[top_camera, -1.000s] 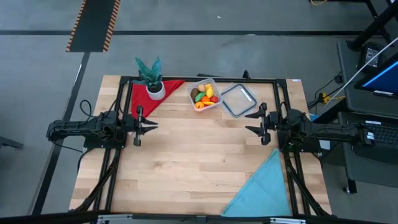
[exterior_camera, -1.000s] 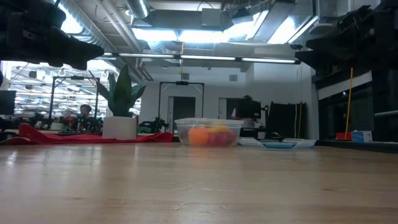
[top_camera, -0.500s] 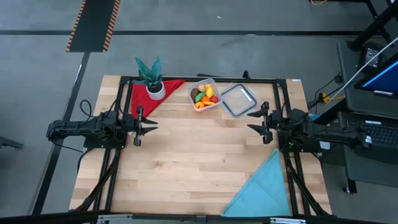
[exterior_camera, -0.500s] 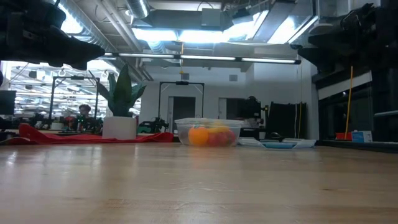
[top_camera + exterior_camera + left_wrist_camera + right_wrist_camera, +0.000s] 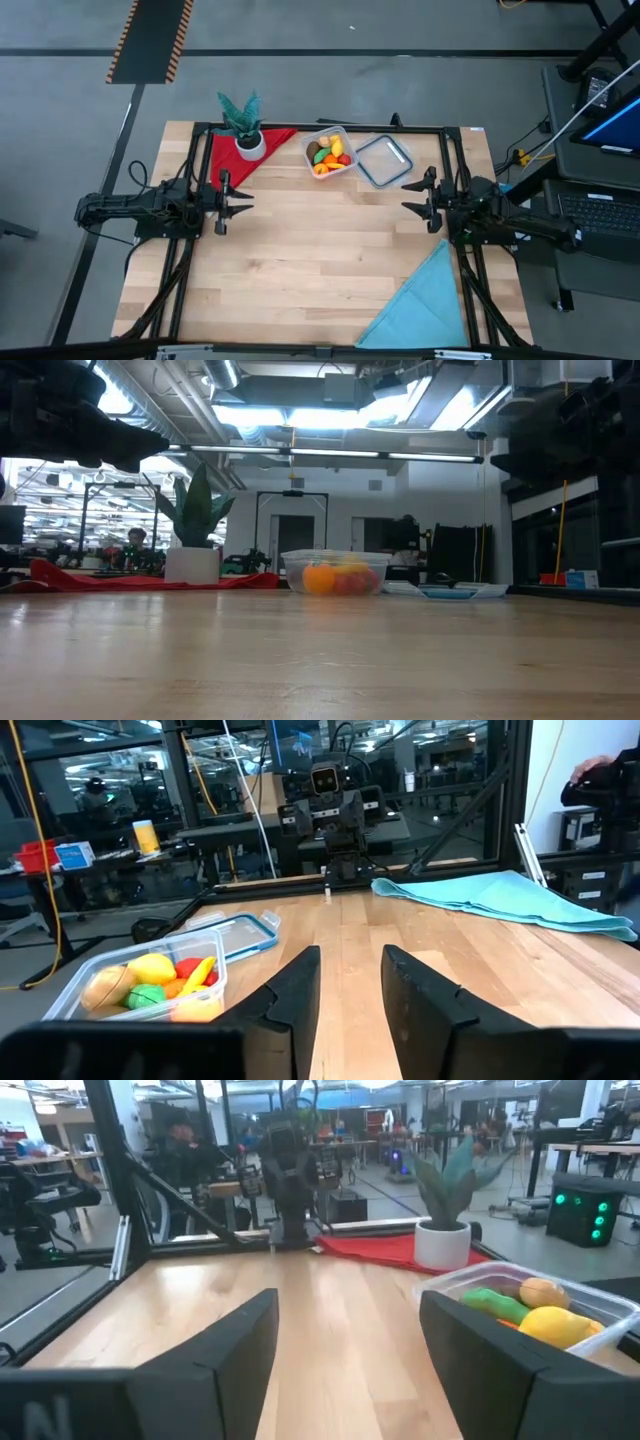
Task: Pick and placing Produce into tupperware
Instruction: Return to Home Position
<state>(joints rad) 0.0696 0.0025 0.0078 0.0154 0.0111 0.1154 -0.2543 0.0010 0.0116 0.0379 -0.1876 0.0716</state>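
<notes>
One tupperware (image 5: 325, 131) stands on the single tabletop (image 5: 320, 255). The produce (image 5: 332, 153) inside it shows at least six pieces: one brown, one green, one red, one orange and two yellow, with any lying underneath hidden. Just beside the tupperware lies one blue-rimmed lid (image 5: 384, 160), on its other side stand one potted plant (image 5: 245, 125) and one red cloth (image 5: 232, 160), and well apart from it lies one light blue cloth (image 5: 420, 305), making two cloths in all. Two claws, one left claw (image 5: 245, 202) and one right claw (image 5: 407, 199), sit out to either side of the tupperware.
</notes>
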